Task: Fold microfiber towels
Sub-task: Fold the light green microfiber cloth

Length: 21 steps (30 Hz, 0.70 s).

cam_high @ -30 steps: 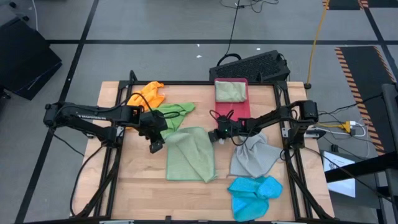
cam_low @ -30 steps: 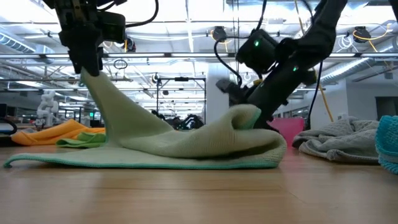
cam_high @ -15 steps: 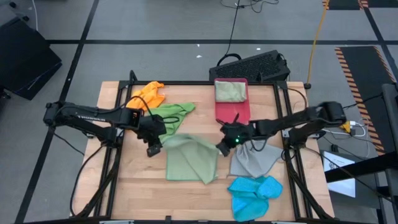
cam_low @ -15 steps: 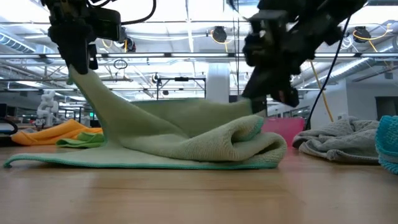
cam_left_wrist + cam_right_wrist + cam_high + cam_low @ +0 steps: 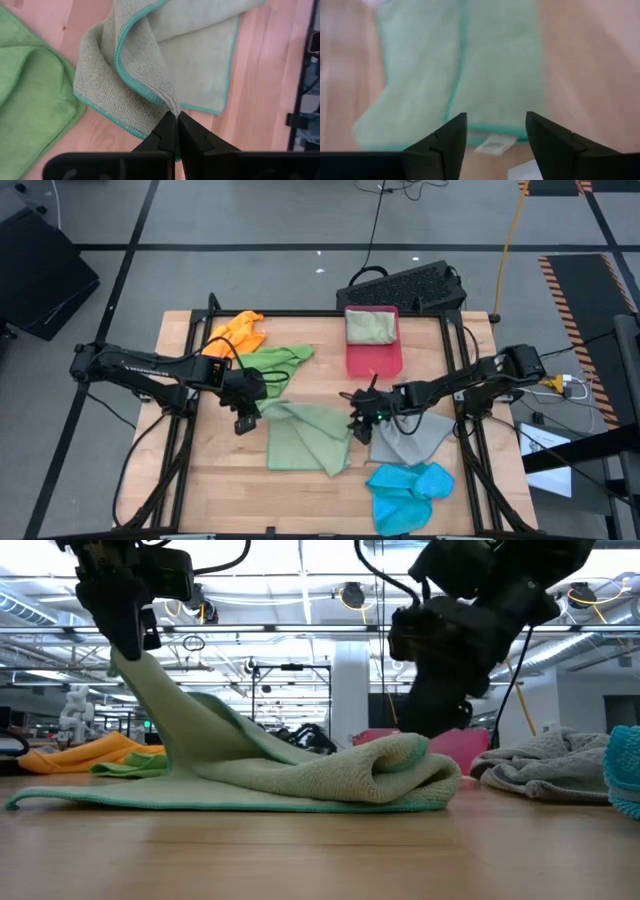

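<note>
Microfiber towels are mostly still waiting, by the look of it. One folded sage towel (image 5: 370, 326) already sits in the pink-red tray (image 5: 375, 360) at the far edge of the bench (image 5: 230, 480). The pale sage towel (image 5: 308, 438) mid-bench is half done, one side rolled over on itself. The orange towel (image 5: 240, 332) and bright green towel (image 5: 272, 364) are crumpled near the far left corner, the grey towel (image 5: 408, 438) and bright blue towel (image 5: 408, 492) lie bunched toward the near right corner. The left hand (image 5: 176, 131) is pinched tight on a raised corner of the pale sage towel. The right hand (image 5: 496, 131) hangs spread apart and empty, just above that towel's right edge.
</note>
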Tool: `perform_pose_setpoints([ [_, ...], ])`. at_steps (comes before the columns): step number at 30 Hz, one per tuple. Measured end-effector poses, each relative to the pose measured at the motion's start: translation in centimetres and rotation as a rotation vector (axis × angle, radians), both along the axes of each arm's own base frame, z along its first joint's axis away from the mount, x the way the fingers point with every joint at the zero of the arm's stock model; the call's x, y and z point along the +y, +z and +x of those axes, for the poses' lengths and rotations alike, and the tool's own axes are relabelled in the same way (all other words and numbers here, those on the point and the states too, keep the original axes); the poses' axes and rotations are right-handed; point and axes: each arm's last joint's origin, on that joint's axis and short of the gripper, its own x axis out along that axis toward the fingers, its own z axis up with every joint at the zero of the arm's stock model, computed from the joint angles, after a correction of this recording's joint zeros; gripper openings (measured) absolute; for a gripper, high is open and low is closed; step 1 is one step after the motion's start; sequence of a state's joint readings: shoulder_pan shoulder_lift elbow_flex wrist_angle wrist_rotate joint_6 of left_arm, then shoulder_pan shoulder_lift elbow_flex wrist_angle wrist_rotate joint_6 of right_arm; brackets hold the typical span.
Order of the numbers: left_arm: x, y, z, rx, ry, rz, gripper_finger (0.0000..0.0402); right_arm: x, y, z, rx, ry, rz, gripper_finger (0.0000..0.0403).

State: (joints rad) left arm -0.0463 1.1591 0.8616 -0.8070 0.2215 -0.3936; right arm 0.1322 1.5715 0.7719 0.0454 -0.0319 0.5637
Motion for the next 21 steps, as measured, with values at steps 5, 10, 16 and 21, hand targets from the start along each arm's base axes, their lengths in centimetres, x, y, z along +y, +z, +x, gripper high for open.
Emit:
perform_pose_setpoints([
  [5, 0.1, 0.0, 0.0, -0.003, 0.002, 0.024, 0.0010, 1.5, 0.5, 0.0, -0.077, 0.216, -0.123, 0.0191],
  [10, 0.1, 0.0, 0.0, -0.006, -0.003, 0.046, 0.0010, 2.9, 0.2, 0.7, -0.172, 0.334, -0.197, 0.0164],
  [16, 0.1, 0.0, 0.0, -0.005, -0.007, 0.058, 0.0010, 3.3, -2.1, 1.2, -0.128, 0.357, -0.212, 0.0157],
  [21, 0.1, -0.1, 0.0, -0.004, -0.007, 0.058, 0.0010, 3.2, -2.9, 1.7, -0.144, 0.356, -0.298, 0.0161],
])
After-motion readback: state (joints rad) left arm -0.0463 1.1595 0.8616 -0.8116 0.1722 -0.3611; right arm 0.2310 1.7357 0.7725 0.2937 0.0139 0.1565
